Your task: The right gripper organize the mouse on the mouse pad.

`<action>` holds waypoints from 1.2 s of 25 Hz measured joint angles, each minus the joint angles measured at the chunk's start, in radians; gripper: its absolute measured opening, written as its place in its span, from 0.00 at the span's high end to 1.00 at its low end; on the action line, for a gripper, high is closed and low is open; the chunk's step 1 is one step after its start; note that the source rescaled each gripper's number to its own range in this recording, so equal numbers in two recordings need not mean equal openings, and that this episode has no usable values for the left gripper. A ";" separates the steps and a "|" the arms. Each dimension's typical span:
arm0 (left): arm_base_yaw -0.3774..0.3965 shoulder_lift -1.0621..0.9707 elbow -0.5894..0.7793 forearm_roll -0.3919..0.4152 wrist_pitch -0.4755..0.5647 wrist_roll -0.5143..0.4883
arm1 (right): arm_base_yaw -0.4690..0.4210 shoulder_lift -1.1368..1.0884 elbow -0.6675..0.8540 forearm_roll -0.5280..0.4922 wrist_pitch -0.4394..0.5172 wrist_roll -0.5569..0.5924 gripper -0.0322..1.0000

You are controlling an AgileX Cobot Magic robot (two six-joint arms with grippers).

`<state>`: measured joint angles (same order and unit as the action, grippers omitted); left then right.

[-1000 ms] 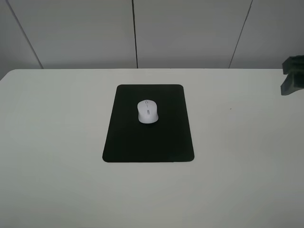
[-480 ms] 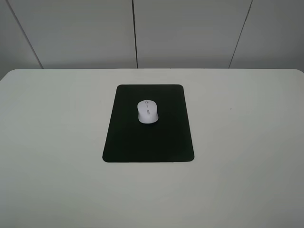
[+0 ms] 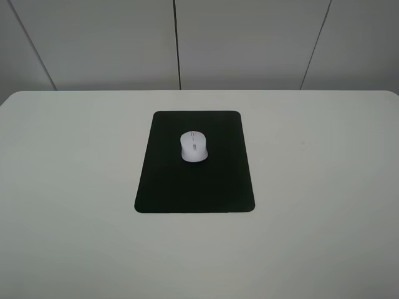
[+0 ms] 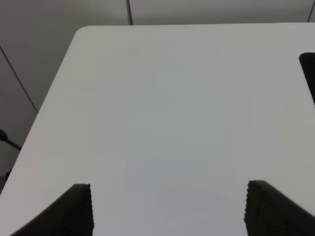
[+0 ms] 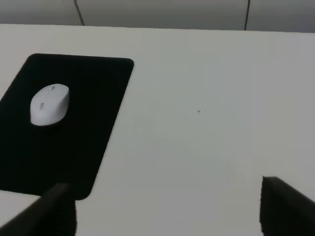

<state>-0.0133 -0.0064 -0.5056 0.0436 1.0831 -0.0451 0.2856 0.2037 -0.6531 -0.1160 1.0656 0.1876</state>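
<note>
The white mouse [image 3: 194, 146] lies on the black mouse pad [image 3: 194, 187], in its far half, near the middle of the table. The right wrist view also shows the mouse [image 5: 49, 104] on the pad [image 5: 54, 152]. My right gripper [image 5: 167, 209] is open and empty; its two fingertips frame bare table just to the right of the pad. My left gripper [image 4: 170, 209] is open and empty over the table's left side; only a corner of the pad [image 4: 309, 73] shows in that view. Neither gripper shows in the exterior high view.
The white table [image 3: 324, 162] ends at a grey panelled wall [image 3: 249, 43] behind. The table's rounded far left corner [image 4: 83, 32] shows in the left wrist view. A tiny dark speck [image 3: 303, 142] marks the table right of the pad.
One second ago a dark piece of the right arm showed at the right edge of the exterior high view; it has withdrawn out of that view. Mouse and pad have not moved.
</note>
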 joint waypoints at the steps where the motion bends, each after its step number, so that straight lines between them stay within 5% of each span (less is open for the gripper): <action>1: 0.000 0.000 0.000 0.000 0.000 0.000 | 0.000 -0.017 0.000 0.007 0.003 -0.018 0.00; 30: 0.000 0.000 0.000 0.000 0.000 0.000 | 0.000 -0.209 0.136 0.038 0.010 -0.096 0.00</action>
<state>-0.0133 -0.0064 -0.5056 0.0436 1.0831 -0.0451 0.2856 -0.0052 -0.5169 -0.0783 1.0751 0.0912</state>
